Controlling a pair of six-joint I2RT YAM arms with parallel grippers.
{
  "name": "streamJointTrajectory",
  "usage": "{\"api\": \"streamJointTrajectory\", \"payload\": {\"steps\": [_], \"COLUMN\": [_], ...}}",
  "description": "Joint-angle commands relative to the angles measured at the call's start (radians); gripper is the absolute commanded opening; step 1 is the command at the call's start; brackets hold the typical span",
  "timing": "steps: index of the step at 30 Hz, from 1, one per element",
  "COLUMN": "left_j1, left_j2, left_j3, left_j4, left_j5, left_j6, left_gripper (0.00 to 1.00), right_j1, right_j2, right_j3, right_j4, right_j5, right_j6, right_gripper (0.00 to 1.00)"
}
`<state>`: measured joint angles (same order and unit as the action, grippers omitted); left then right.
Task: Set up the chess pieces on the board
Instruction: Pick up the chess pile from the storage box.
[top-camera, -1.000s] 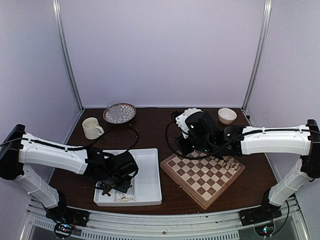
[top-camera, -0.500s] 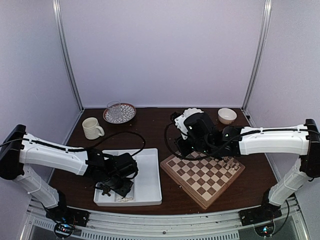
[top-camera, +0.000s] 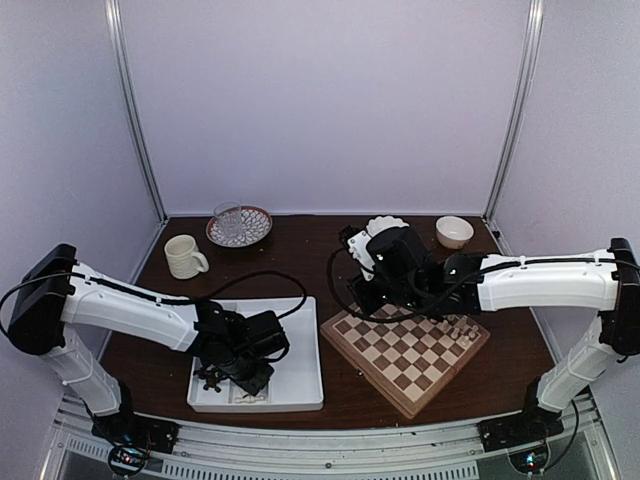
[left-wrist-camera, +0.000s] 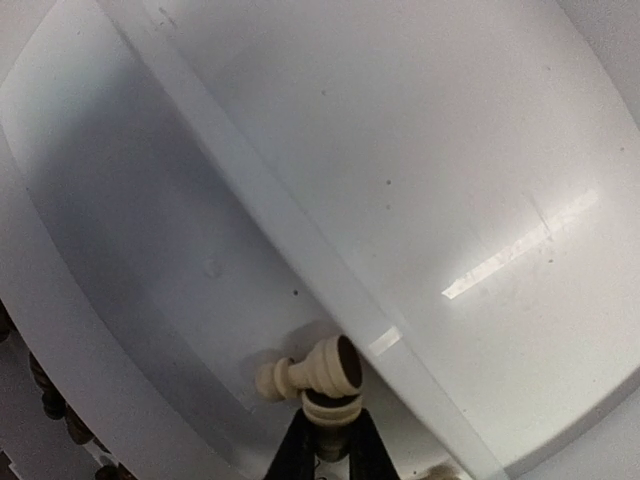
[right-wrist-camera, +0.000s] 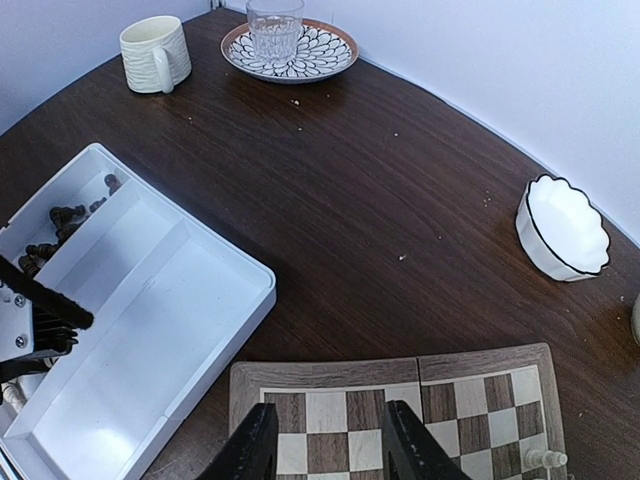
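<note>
- The left gripper (left-wrist-camera: 328, 447) is down in the left part of the white tray (top-camera: 298, 352), toward its near edge. Its jaws are pinched tight on a cream chess piece (left-wrist-camera: 329, 408).
- That piece sits right at the fingertips, close against the tray's divider (left-wrist-camera: 250, 190).
- A second cream piece (left-wrist-camera: 305, 372) lies on its side just past the held one and against it (its dark underside faces the camera).
- Dark pieces (right-wrist-camera: 58, 214) lie in the tray's small end compartment, apart from the left gripper.
- The right gripper (right-wrist-camera: 326, 452) hangs over the far-left edge of the board (top-camera: 405, 352). Its jaws are partly apart with nothing between them.
- The board lies on the right half of the table (top-camera: 300, 265), turned so one corner points at the near edge.
- A few cream pieces (top-camera: 462, 328) stand at the board's right corner, well apart from the right gripper.
</note>
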<state>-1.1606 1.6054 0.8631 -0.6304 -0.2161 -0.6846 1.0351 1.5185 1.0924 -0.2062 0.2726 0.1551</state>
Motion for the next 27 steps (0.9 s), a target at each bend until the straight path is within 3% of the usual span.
{"api": "streamJointTrajectory", "payload": {"steps": [1, 14, 18, 22, 27], "left_j1": [-0.002, -0.003, -0.003, -0.003, -0.003], "left_j2": [-0.014, -0.335, -0.444, -0.555, -0.664], "left_j3": [-0.004, -0.092, -0.129, -0.188, -0.266], "left_j4": [-0.016, 0.134, 0.198, 0.287, 0.418], "left_j5": [-0.019, -0.042, -0.022, 0.009, 0.122], "left_j6": [0.016, -0.001, -0.016, -0.007, 0.049], "left_gripper": [0.05, 0.07, 0.09, 0.09, 0.09], "right_j1": [0.009, 0.042, 0.07, 0.08, 0.108], "right_j2": [-0.002, -0.041, -0.07, -0.082, -0.121], "right_j3": [0.01, -0.035, -0.073, -0.096, -0.171], "right_j4": [0.006, 0.075, 0.145, 0.198, 0.339], "right_j5": [0.027, -0.046, -0.149, -0.347, -0.482], "right_j6": [-0.008, -0.034, -0.065, -0.093, -0.123], "right_gripper": [0.38, 0.38, 0.39, 0.4, 0.42]}}
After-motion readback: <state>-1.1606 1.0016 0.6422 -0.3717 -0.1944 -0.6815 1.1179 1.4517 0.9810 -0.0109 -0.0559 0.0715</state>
